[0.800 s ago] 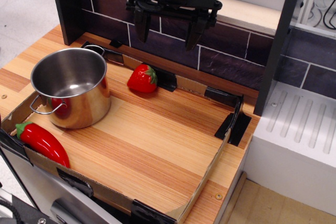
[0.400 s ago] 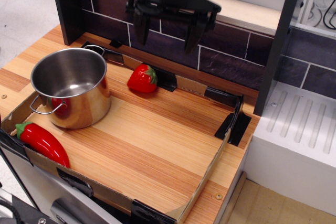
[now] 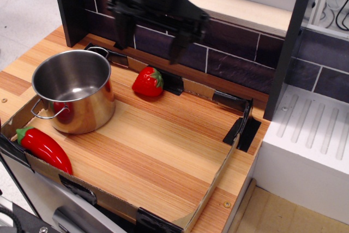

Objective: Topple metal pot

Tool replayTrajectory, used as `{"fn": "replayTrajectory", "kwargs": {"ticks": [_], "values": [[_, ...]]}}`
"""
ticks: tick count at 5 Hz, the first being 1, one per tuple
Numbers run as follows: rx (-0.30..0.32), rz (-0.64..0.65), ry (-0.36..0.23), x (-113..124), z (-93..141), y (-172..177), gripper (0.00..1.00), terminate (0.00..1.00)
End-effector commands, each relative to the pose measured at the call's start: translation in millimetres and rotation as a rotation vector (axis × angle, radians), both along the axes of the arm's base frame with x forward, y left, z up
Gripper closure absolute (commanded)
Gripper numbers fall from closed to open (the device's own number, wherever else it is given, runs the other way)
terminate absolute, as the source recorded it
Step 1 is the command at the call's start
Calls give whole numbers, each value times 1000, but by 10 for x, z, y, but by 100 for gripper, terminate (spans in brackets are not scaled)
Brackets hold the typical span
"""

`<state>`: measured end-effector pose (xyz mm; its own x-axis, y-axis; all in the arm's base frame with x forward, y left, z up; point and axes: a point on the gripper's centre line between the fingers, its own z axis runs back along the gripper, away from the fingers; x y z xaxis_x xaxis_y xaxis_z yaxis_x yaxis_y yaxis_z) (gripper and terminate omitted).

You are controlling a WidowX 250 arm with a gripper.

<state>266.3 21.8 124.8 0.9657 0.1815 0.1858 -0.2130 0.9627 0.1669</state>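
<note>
The black gripper (image 3: 149, 42), fingers spread, hovers at two o'clock from the upright shiny steel pot (image 3: 75, 92); best push its rim sideways.

A wooden counter (image 3: 163, 145) backs onto dark tiled wall (image 3: 234, 61), with white ridged drainboard (image 3: 311, 135) beside.

The metal pot (image 3: 73, 90) stood upright at the tabletop's (image 3: 163, 145) left side. A toy pepper (image 3: 44, 147) lay just before it, a toy strawberry (image 3: 148, 82) to its right near the back wall. The hand (image 3: 149, 43) hung spread above, behind the strawberry.
</note>
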Motion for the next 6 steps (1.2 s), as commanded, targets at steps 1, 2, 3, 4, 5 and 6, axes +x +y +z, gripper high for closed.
{"fn": "replayTrajectory", "kwargs": {"ticks": [1,2,3,4,5,6], "values": [[-35,-92,-85,-161,226,450,0,0],[-110,-100,-69,-174,225,807,0,0],[-213,-125,-51,-144,100,1128,0,0],[-215,-108,-41,-111,-12,1415,0,0],[-205,-72,39,-156,-117,1516,0,0],[-224,-83,63,-232,-203,1531,0,0]]}}
